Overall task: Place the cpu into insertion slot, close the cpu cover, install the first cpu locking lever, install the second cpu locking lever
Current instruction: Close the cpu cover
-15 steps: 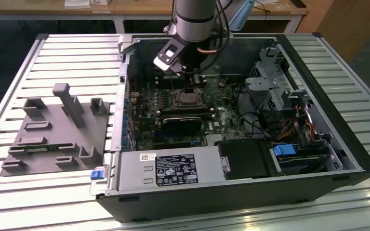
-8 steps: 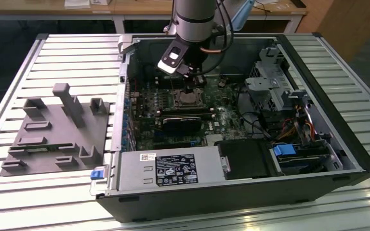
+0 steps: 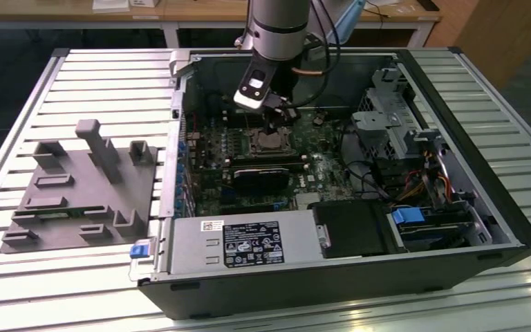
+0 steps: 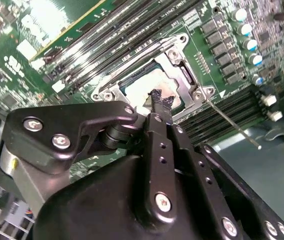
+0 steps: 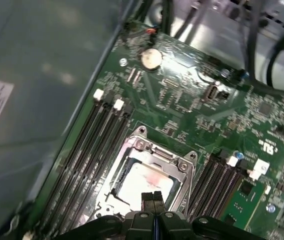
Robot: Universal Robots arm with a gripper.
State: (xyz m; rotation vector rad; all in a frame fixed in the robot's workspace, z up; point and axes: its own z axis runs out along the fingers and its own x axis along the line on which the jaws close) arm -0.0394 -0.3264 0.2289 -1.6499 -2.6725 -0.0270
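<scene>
one open computer case (image 3: pixel 339 290) lies on a slatted table (image 3: pixel 25 104) and holds nearly everything: a green motherboard (image 3: pixel 215 155), a grey power supply (image 3: pixel 238 242) at six o'clock in the exterior view, a drive cage (image 3: pixel 386 117) toward two o'clock, and a black card (image 3: pixel 261 181) between the supply and the socket. the cpu (image 5: pixel 144 184) lies flat in that socket near the board's middle, at twelve o'clock from the card. the cpu cover (image 5: pixel 154 152) is down around it, so the pale chip shows through the window. a grey fixture (image 3: pixel 81 187) rests on the table at nine o'clock from the case.

my claw (image 5: pixel 150 196) hangs just over the cpu, fingers pressed together with nothing between them.

the second wrist view gives me a thin locking lever (image 4: pixel 232 125) sticking out from a socket corner, beside the memory slots (image 4: pixel 132 35). the first wrist view gives me a coin cell (image 5: pixel 151 58) farther up the board.

my fingers hide one edge of the cover in both wrist views. i cannot tell whether the tips touch the chip.
</scene>
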